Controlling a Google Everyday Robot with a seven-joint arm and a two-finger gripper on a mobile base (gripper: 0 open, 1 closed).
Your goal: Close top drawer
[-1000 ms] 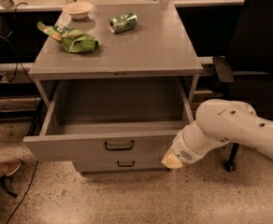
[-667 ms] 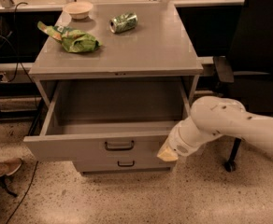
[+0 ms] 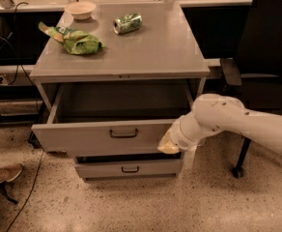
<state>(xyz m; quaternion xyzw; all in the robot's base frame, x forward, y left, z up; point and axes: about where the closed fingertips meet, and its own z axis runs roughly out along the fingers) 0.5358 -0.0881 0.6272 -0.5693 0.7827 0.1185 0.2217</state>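
Observation:
The top drawer [image 3: 97,137] of the grey cabinet stands partly pulled out and is empty, with its small dark bar handle [image 3: 123,133] centred on the front. My gripper [image 3: 169,143] is at the end of the white arm [image 3: 228,120] that reaches in from the right. It is against the right end of the drawer's front panel, right of the handle. A lower grey drawer [image 3: 130,169] sits shut below.
On the cabinet top [image 3: 131,52] lie a green crumpled bag [image 3: 78,41], a green can [image 3: 127,23] on its side and a small bowl [image 3: 80,8]. A black office chair [image 3: 261,57] stands at the right. A cable [image 3: 30,178] and a person's shoe [image 3: 3,174] are at the left.
The arm has moved forward against the drawer front. The drawer has slid partway back into the cabinet and sticks out less than before.

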